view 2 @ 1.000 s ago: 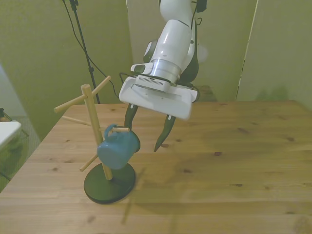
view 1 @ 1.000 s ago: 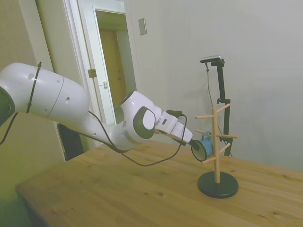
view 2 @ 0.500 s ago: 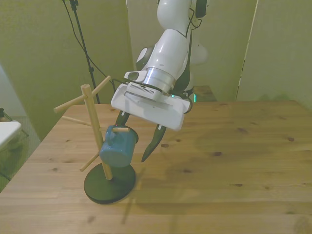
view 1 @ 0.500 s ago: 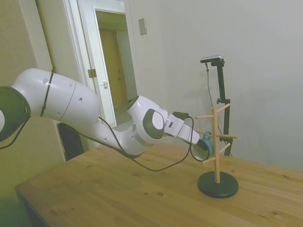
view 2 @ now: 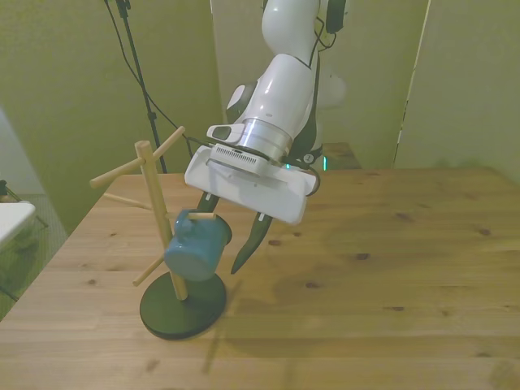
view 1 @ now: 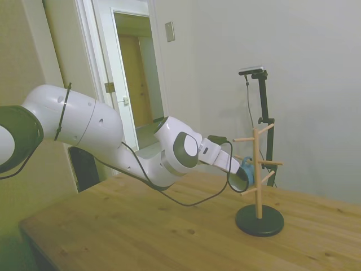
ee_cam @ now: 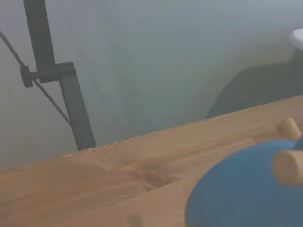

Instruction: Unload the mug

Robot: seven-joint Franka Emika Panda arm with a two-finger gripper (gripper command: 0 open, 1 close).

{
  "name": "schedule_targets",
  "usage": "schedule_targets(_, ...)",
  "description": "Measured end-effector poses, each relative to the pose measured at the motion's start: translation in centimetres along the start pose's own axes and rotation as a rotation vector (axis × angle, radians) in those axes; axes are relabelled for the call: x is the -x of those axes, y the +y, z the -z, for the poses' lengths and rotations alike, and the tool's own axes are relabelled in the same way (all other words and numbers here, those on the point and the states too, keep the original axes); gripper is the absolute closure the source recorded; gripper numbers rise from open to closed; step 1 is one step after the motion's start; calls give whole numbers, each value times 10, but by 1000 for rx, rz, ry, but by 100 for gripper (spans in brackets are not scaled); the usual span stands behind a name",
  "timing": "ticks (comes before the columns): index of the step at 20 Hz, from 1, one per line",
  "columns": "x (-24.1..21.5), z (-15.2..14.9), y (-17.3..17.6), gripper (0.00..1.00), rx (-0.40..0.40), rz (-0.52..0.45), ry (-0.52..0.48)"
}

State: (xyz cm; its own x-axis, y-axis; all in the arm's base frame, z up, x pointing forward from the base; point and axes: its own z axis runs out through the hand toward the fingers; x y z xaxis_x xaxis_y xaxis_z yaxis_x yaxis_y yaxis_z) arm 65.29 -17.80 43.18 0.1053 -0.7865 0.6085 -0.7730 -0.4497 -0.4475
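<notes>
The table [view 2: 390,284] carries a peg stand [view 2: 154,203] near the front view's left, its round dark base [view 2: 183,305] flat on the wood. The arm [view 1: 113,147] stretches low over the table toward the stand. The claw [view 2: 223,231] is spread wide and has hold of nothing: one finger is visible just beside the mug on the front view's right, the other reaches into its mouth, so only the mug's wall sits between them. Whether either finger touches it cannot be told. The mug [view 2: 195,248] hangs by its handle on a peg [view 2: 199,216] at mid-height, tilted, clear of the table. In the wrist view the mug [ee_cam: 241,194] fills a corner, with a peg end [ee_cam: 286,166] in front of it.
</notes>
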Motion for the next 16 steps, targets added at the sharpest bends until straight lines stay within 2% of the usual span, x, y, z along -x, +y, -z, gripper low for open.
schedule_targets(16,7,-2,-1,100,1,14,-19)
